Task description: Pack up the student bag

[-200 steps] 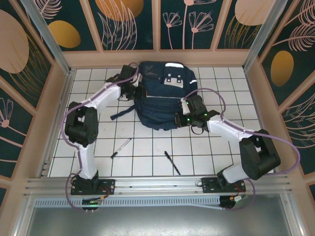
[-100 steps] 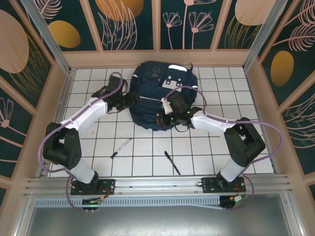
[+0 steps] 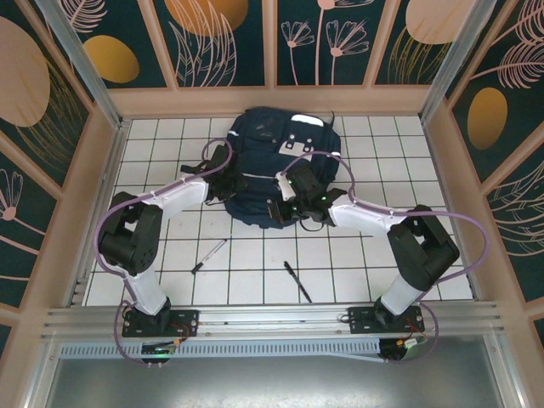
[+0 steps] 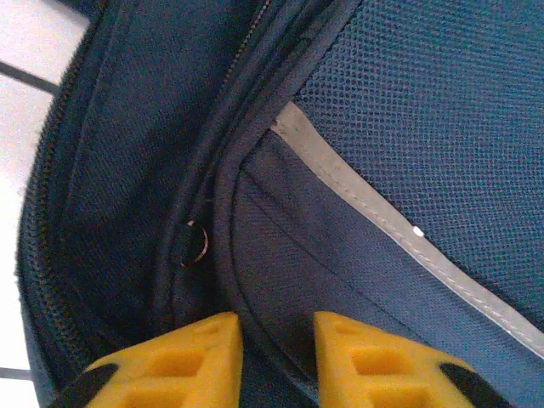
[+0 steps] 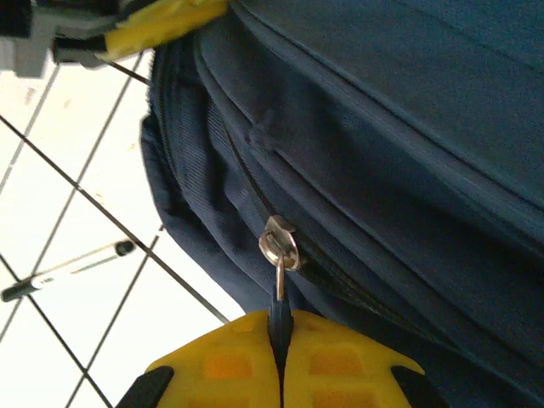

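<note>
The student bag (image 3: 274, 157), navy with grey-white stripes, lies at the back middle of the tiled table. My left gripper (image 3: 231, 184) is at the bag's left side. In the left wrist view its yellow fingers (image 4: 174, 361) stand close together on a piped fold of navy fabric (image 4: 255, 280), next to a small metal ring (image 4: 194, 243) and a grey stripe (image 4: 382, 217). My right gripper (image 3: 284, 204) is at the bag's near edge, shut on the dark pull tab (image 5: 279, 316) that hangs from the silver zip slider (image 5: 279, 242).
Two pens lie on the tiles in front of the bag: a pale one (image 3: 208, 254) to the left and a dark one (image 3: 297, 281) nearer the middle. The pale pen (image 5: 68, 270) lies left of the bag's lower edge in the right wrist view. Wooden walls ring the table.
The left gripper has moved down a little at the bag's left side. Over the second the right gripper shifted left along the near edge.
</note>
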{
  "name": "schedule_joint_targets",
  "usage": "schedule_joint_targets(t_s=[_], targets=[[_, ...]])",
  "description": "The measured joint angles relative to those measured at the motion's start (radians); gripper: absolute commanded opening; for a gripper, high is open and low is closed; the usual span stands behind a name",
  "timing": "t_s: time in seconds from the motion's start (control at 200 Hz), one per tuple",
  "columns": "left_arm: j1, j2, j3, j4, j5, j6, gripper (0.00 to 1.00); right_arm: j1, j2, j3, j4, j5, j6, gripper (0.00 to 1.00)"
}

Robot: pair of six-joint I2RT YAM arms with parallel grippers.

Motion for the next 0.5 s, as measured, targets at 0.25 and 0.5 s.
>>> schedule_joint_targets(t_s=[0.25,0.5], targets=[[0.002,-0.003,0.018,-0.018,0.002,0.041,0.59,-0.067,-0.078,-0.056,-0.035,-0.009,-0.038,0.00],[-0.069,-0.125,-0.026,-0.015,0.065,-0.084,0.70,-0.043,-0.079,-0.035,-0.039,-0.039,-0.040,0.00]])
